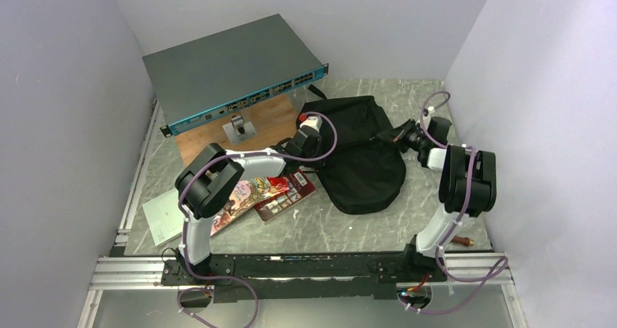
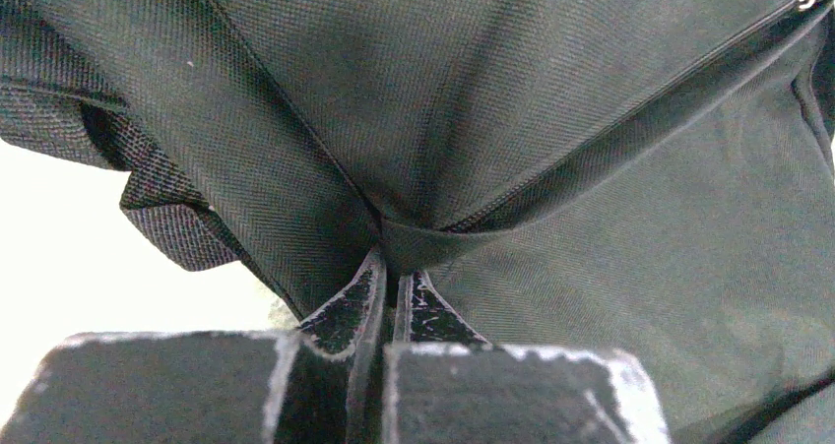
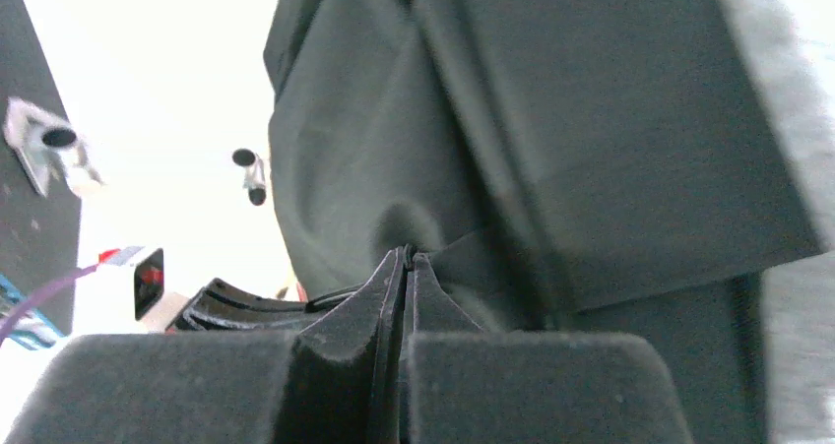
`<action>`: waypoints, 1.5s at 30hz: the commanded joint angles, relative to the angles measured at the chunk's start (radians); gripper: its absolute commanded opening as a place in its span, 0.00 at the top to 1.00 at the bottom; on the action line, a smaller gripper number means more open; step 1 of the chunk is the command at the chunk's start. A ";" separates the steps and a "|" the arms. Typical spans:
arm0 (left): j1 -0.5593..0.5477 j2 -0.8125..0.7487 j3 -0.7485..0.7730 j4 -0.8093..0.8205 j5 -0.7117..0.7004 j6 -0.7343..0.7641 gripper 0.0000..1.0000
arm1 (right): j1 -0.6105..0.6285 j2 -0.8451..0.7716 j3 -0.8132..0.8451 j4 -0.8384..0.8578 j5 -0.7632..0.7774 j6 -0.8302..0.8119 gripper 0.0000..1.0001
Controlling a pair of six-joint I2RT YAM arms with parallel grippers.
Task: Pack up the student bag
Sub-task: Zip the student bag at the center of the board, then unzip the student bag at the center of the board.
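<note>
Apparently the opening step: bag lying just right of the table's centre, with left gripper clamped on its fabric and right gripper on its zipper pull; next, probably lifting and spreading without slipping.

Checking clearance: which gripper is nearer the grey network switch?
Left. Left gripper, jaws shut on the student bag's left edge, sits by the switch's front corner; right gripper clamps the bag's zipper pull.
</note>
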 commanded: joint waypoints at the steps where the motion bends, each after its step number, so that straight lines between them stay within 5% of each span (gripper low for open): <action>1: 0.011 0.000 -0.047 -0.147 -0.058 0.025 1.00 | -0.112 0.101 0.048 0.141 -0.126 0.109 1.00; 5: 0.006 -0.017 -0.044 -0.133 -0.022 0.044 1.00 | -0.113 0.094 0.135 -0.143 0.023 -0.112 1.00; 17: -0.009 -0.052 -0.042 -0.131 0.027 0.075 1.00 | -0.071 0.020 0.263 -0.446 0.444 -0.340 0.99; 23: -0.019 -0.074 0.021 -0.238 0.044 0.077 1.00 | 0.060 -0.050 0.284 -0.591 0.728 -0.403 0.62; 31: -0.018 -0.285 -0.069 -0.204 0.126 0.081 0.36 | 0.327 -0.293 0.238 -0.716 1.007 -0.426 0.27; 38: -0.007 -0.606 -0.354 -0.041 0.224 0.009 0.19 | 0.454 -0.552 -0.102 -0.486 0.478 -0.381 0.18; 42: -0.007 -0.796 -0.527 -0.008 0.203 -0.011 0.02 | 0.703 -0.564 -0.151 -0.451 0.550 -0.403 0.16; 45: -0.008 -0.967 -0.636 -0.034 0.171 -0.006 0.00 | 0.891 -0.525 -0.134 -0.470 0.725 -0.428 0.16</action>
